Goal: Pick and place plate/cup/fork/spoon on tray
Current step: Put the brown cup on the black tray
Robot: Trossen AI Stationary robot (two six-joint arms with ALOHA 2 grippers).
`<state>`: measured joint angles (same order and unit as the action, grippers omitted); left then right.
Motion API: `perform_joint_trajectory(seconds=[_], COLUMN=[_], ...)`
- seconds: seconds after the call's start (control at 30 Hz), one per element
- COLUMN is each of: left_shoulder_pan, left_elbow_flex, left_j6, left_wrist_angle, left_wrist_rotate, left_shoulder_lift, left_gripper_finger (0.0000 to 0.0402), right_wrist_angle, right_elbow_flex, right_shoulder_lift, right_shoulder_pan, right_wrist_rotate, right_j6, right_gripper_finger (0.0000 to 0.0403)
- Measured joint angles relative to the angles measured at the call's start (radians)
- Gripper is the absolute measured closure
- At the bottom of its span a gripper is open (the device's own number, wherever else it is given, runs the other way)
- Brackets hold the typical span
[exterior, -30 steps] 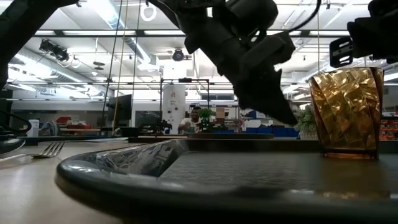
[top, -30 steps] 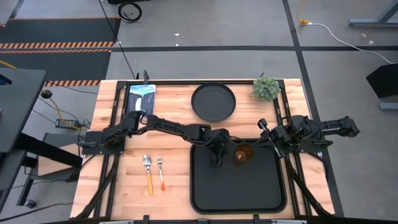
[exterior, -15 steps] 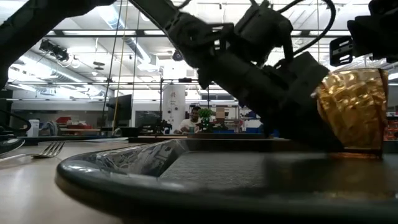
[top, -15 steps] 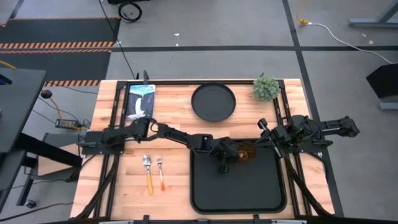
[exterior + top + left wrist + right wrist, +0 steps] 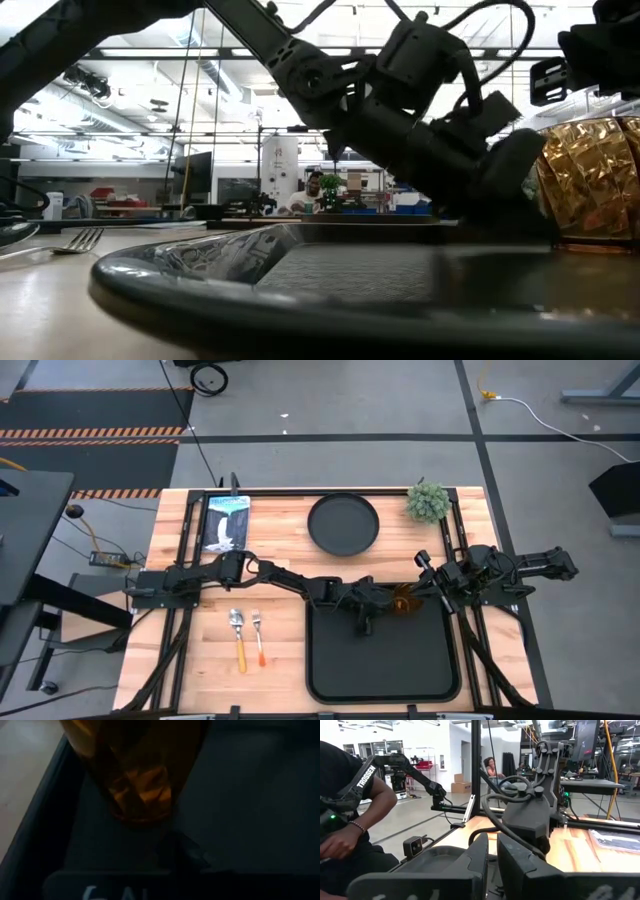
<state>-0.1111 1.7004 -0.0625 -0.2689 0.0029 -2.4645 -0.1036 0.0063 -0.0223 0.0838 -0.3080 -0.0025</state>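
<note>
The amber cup (image 5: 405, 602) stands upright on the black tray (image 5: 330, 680), near the tray's far right corner. It also shows in the low view (image 5: 595, 180) and close up in the left wrist view (image 5: 140, 775). My left gripper (image 5: 383, 601) lies low over the tray, right against the cup's left side (image 5: 520, 175). My right gripper (image 5: 422, 563) waits shut and empty just right of the cup. The round black plate (image 5: 343, 525) lies on the table beyond the tray. The spoon (image 5: 238, 635) and the fork (image 5: 258, 635) lie side by side left of the tray.
A small green plant (image 5: 427, 502) stands at the far right and a booklet (image 5: 226, 522) lies at the far left. A person (image 5: 350, 820) sits beyond the table in the right wrist view. The tray's near half is bare.
My left gripper has gone toward the table's right edge, low over the tray's far part, up to the cup. The cup has slid a little toward the right edge along the tray and stands upright.
</note>
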Motion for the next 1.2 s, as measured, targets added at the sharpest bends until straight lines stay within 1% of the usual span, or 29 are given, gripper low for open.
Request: perform_joint_trajectory(seconds=[0.07,0.23,0.37,0.47,0.63,0.77,0.9,1.0,1.13,1.2], left_shoulder_pan=[-0.001,0.0,0.0,0.0,-0.001,0.0,0.0,0.0,0.004,0.01], left_elbow_flex=[0.0,-0.001,0.006,0.005,0.092,0.203,0.322,0.372,0.406,0.427], left_j6=[-0.001,-0.005,-0.006,-0.03,-0.031,-0.03,-0.024,0.014,0.125,0.145], left_wrist_angle=[-0.025,-0.122,-0.237,-0.276,-0.283,-0.248,-0.161,-0.104,0.078,0.152], left_wrist_rotate=[-0.007,-0.081,-0.083,-0.082,-0.081,-0.08,-0.08,-0.077,-0.082,-0.097], left_shoulder_lift=[-0.003,-0.025,-0.043,-0.065,-0.133,-0.191,-0.234,-0.243,-0.239,-0.239], left_gripper_finger=[0.039,0.039,0.039,0.039,0.039,0.039,0.039,0.039,0.039,0.039], right_wrist_angle=[0.0,0.0,0.0,0.0,0.0,-0.007,-0.015,-0.019,-0.031,-0.035], right_elbow_flex=[0.0,0.0,0.0,0.0,0.0,0.0,0.0,0.0,0.0,0.0], right_shoulder_lift=[0.0,0.0,0.0,0.0,-0.003,-0.004,-0.004,-0.004,-0.004,-0.004], right_shoulder_pan=[0.0,0.0,0.0,0.0,0.0,0.0,0.0,0.0,0.0,0.0], right_wrist_rotate=[0.0,0.0,0.0,0.0,0.0,0.0,0.0,0.0,0.0,0.0], right_j6=[0.0,0.0,0.0,0.0,0.0,0.0,0.0,0.0,0.0,0.0], right_gripper_finger=[0.0357,0.0357,0.0357,0.0357,0.0357,0.0357,0.0357,0.0357,0.0357,0.0357])
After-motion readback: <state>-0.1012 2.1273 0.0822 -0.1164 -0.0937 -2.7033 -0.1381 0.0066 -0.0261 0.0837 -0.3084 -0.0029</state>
